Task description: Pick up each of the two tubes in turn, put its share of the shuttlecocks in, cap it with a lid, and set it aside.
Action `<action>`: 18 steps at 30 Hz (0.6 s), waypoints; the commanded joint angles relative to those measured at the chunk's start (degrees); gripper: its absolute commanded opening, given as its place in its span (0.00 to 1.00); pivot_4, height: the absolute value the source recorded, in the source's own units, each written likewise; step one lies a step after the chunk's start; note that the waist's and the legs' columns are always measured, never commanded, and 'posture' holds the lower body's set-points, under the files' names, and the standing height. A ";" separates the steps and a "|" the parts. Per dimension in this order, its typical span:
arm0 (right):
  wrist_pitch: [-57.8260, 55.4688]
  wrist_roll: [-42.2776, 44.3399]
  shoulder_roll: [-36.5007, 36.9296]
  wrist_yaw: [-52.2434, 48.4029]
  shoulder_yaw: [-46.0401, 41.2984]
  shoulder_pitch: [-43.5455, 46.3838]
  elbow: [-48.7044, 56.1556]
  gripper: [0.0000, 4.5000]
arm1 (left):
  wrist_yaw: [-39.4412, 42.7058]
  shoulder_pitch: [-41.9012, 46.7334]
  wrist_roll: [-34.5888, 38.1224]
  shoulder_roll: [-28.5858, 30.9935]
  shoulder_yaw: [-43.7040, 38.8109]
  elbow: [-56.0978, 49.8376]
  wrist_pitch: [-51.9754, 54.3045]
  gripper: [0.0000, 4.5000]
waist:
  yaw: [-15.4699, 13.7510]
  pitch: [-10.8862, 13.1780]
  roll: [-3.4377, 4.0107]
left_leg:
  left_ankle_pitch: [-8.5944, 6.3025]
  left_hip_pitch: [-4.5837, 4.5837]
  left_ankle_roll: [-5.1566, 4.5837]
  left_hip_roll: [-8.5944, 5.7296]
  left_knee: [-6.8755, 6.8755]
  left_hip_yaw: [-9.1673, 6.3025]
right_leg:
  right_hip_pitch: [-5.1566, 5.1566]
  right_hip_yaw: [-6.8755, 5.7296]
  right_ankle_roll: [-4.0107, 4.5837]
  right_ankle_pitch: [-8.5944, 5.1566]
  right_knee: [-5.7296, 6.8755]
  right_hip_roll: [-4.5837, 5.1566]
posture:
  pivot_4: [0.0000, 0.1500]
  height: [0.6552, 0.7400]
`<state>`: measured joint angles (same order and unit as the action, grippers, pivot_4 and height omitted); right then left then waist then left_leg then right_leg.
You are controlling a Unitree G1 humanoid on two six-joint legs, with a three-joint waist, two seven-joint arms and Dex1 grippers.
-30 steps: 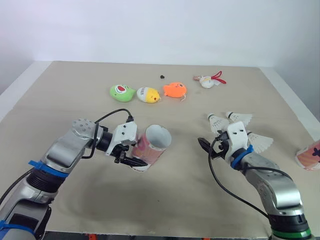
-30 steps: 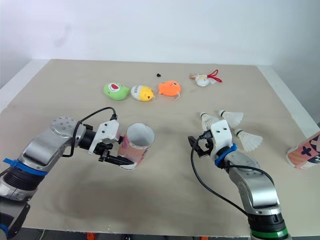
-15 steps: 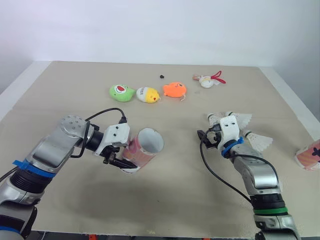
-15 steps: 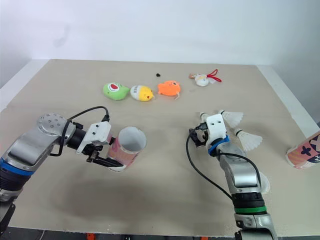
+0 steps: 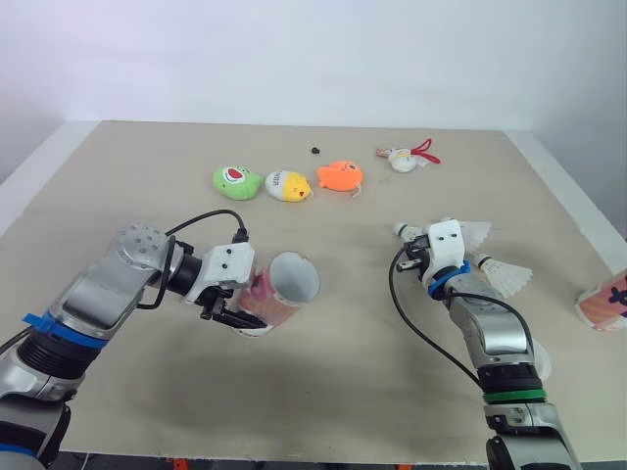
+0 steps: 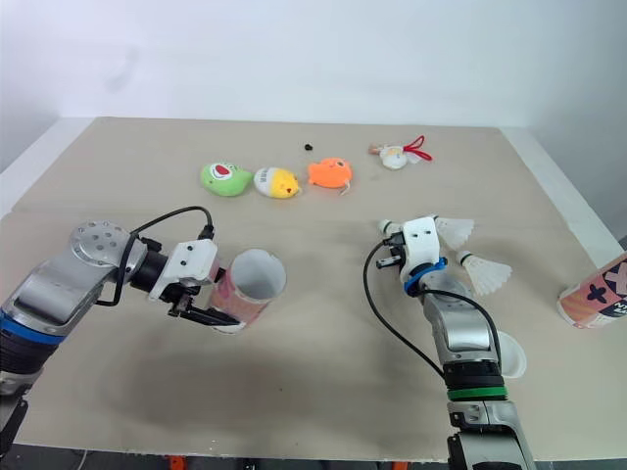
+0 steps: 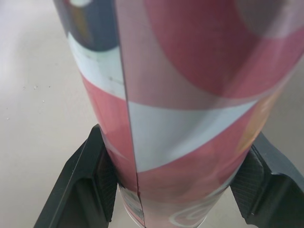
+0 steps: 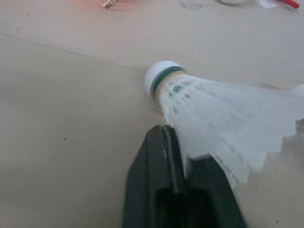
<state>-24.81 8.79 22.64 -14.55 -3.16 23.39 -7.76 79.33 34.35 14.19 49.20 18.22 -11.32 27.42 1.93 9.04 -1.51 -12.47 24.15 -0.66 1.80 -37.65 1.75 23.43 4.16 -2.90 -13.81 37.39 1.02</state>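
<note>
Tube (image 5: 284,294) left of middle on table (image 5: 323,401), tipped, in left gripper (image 5: 240,318). Behind tube, three soft toys in row: left toy (image 5: 238,181), middle toy (image 5: 290,185), right toy (image 5: 340,176). Small bit (image 5: 315,151) behind row. Fourth toy (image 5: 402,160) far back, right of row. Right of middle, three shuttlecocks near each other: left shuttlecock (image 8: 209,118) at right gripper (image 5: 407,257), back shuttlecock (image 5: 475,233), right shuttlecock (image 5: 505,277). Second tube (image 5: 605,304) at far right edge. Lid (image 5: 537,364) near front, just right of right arm.
</note>
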 commanded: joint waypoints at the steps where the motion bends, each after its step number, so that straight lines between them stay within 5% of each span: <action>1: 0.82 0.83 -0.21 -0.57 -2.11 -0.40 1.58 0.01 | 1.66 -1.39 -3.07 4.02 1.60 0.14 0.80 0.61 | 0.40 0.00 0.00 | 0.00 -0.01 0.00 0.02 0.01 -0.01 | 0.00 0.00 0.02 -0.01 0.01 -0.02 | 1.00 1.00; 10: 0.94 3.77 7.90 -13.50 -0.19 -4.26 19.20 0.01 | 1.57 -1.87 -3.20 4.99 1.52 1.59 -0.21 0.61 | 0.83 0.04 0.09 | 0.00 -0.21 0.00 0.12 0.06 -0.03 | 0.02 0.02 0.20 -0.22 0.36 -0.14 | 1.00 1.00; 18: -15.05 31.24 25.92 -35.06 -6.90 -4.91 44.66 0.01 | 2.33 -1.53 -3.11 3.71 2.40 2.97 -1.29 0.61 | 0.75 -0.01 0.03 | -0.03 -0.90 0.00 0.37 0.24 -0.11 | -0.36 -0.02 0.51 -0.61 0.73 -0.39 | 1.00 1.00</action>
<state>-37.63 34.77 47.56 -47.74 -7.01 16.61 33.55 81.01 33.74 13.82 52.47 18.20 -9.76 25.85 2.68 9.04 -1.48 -12.50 23.25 -0.67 2.18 -37.39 1.64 23.08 4.14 -2.30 -14.42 38.13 0.63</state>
